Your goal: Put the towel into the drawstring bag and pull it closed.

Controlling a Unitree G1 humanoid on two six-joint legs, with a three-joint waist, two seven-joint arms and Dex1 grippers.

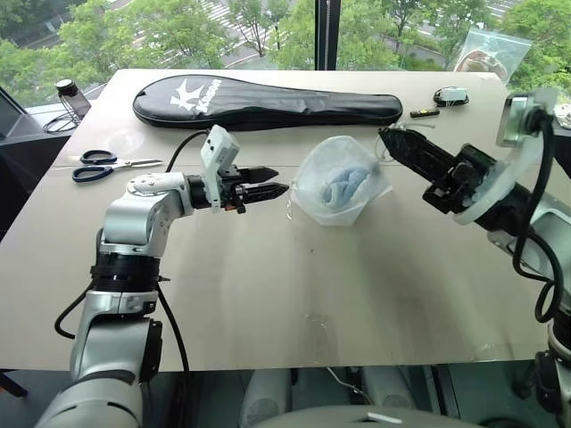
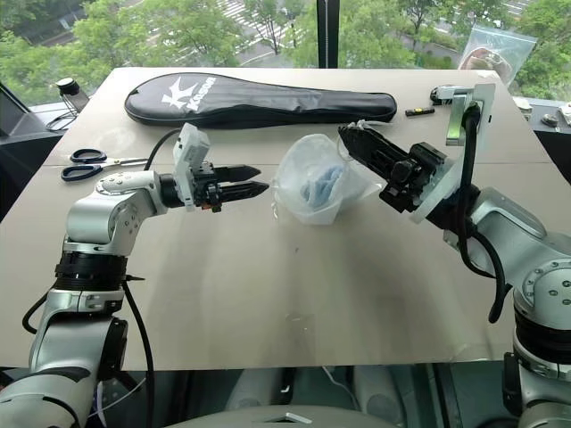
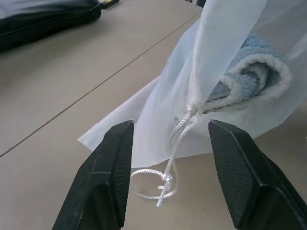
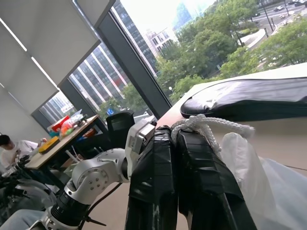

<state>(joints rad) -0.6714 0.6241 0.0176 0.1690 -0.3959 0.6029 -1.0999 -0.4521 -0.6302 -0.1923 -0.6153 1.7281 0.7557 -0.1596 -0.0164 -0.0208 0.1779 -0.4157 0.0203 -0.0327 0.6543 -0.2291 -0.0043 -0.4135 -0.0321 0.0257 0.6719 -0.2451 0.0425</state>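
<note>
Between the left tool's (image 3: 168,179) open jaws hangs the drawstring bag's (image 3: 225,72) cord (image 3: 178,139).

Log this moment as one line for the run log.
towel: inside drawstring bag | right claw: shut on cord, bag lifted | left claw: open around loose cord end | bag not yet closed

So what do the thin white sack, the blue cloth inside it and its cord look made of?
Thin white semi-translucent sack: probably fine synthetic mesh or organza, since the cloth shows through it. Light blue fluffy cloth: terry, with a looped pile and a pale edge. White cord: twisted rope, likely cotton or nylon.
</note>
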